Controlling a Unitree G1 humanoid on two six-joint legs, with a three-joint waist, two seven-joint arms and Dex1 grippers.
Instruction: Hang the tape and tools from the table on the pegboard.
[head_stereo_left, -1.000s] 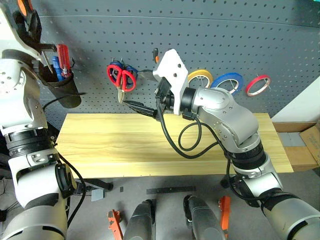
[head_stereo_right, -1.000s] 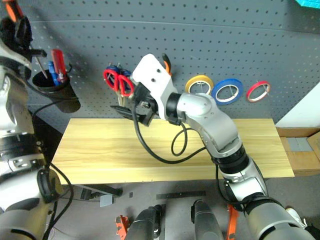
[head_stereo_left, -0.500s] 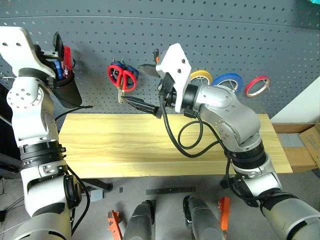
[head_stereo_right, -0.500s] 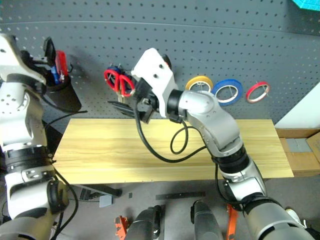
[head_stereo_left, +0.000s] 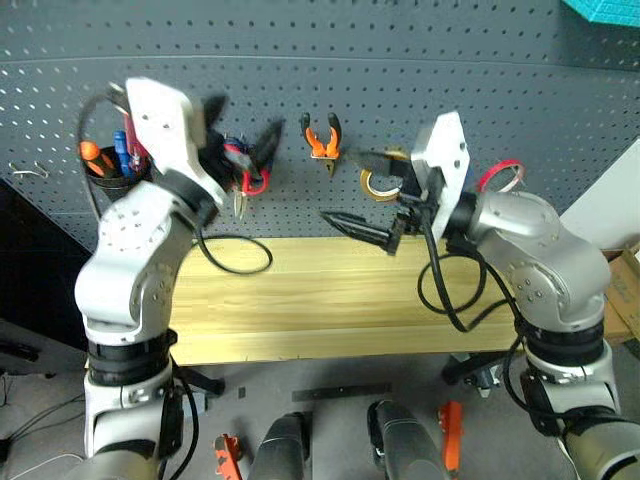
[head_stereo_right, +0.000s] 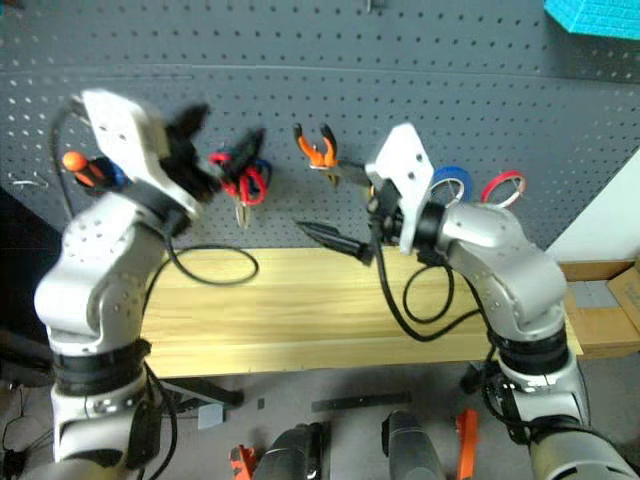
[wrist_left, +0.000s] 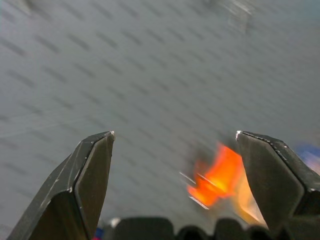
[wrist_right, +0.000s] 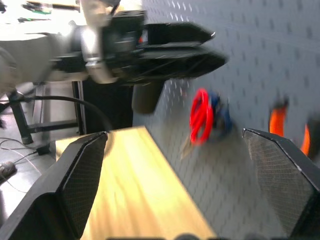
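Left tool (wrist_left: 175, 165) spread wide and empty before the pegboard (head_stereo_left: 420, 90), right tool (wrist_right: 182, 185) spread wide, empty

black cup (head_stereo_left: 112, 178), yellow roll (head_stereo_left: 378, 184), red roll (head_stereo_left: 500, 176)

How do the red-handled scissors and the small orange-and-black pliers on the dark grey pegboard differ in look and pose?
The red-handled scissors have round loop handles and point their blades downward; the small orange-and-black pliers have two curved handles spread upward, with the jaws hanging below. The scissors hang lower and nearer the left gripper; the pliers hang higher, nearer the right gripper. Both hang on the dark grey pegboard above the wooden table, held by neither gripper.
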